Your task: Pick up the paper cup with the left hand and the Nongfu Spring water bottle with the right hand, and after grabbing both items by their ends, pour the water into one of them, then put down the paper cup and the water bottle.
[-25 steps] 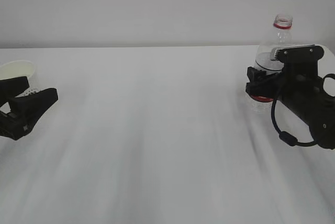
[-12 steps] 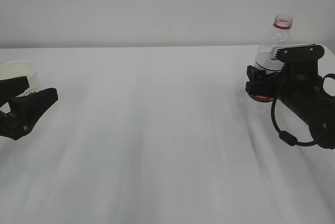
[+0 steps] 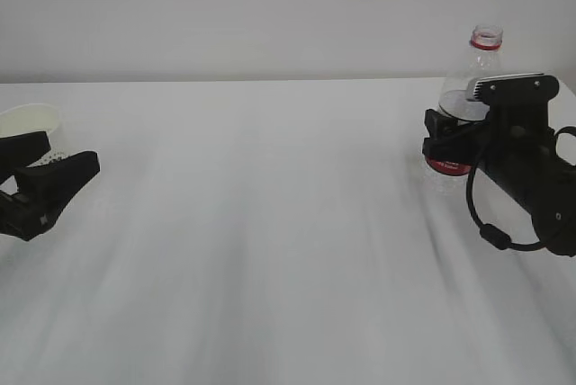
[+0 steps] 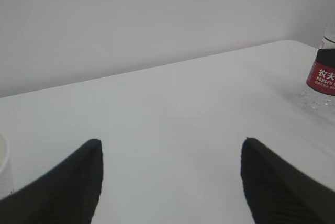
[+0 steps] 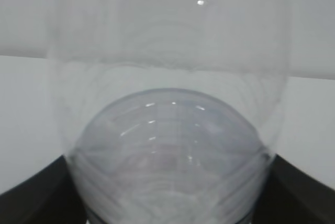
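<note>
Glossy clear plastic bottle (image 3: 475, 70), matt white table (image 3: 270, 223)

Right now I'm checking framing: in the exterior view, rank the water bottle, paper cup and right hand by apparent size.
1. right hand, with its arm; nearer the camera, so partly inflated.
2. Nongfu Spring water bottle, partly hidden behind it.
3. paper cup, cropped and partly hidden.

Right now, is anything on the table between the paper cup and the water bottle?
No. In the exterior view only bare white table lies between the paper cup and the water bottle.
</note>
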Controlling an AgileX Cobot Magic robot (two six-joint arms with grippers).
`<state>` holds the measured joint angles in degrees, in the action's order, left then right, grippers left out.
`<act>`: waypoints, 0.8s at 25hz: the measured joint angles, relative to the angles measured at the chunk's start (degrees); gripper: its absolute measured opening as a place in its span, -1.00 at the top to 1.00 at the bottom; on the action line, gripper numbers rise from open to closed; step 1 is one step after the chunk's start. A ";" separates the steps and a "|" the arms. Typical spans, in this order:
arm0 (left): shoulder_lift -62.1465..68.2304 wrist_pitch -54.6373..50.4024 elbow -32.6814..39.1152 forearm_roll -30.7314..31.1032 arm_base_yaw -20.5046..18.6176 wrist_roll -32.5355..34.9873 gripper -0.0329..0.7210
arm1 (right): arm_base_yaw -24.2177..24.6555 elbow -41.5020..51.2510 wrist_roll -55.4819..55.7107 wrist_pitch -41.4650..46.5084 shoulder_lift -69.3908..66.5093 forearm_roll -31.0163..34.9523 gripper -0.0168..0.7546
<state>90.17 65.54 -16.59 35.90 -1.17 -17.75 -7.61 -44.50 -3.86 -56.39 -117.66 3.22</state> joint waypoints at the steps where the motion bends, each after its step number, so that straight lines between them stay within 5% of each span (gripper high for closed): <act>1: 0.00 0.00 0.00 0.00 0.00 0.00 -0.65 | 0.00 0.00 0.00 0.00 0.00 -0.09 -0.61; 20: 0.00 0.00 0.00 0.00 0.00 0.00 -0.65 | 0.00 7.37 0.11 -4.75 1.67 -2.22 -0.61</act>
<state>90.17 65.54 -16.59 35.90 -1.17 -17.75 -7.61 -37.13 -3.75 -61.14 -115.99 1.00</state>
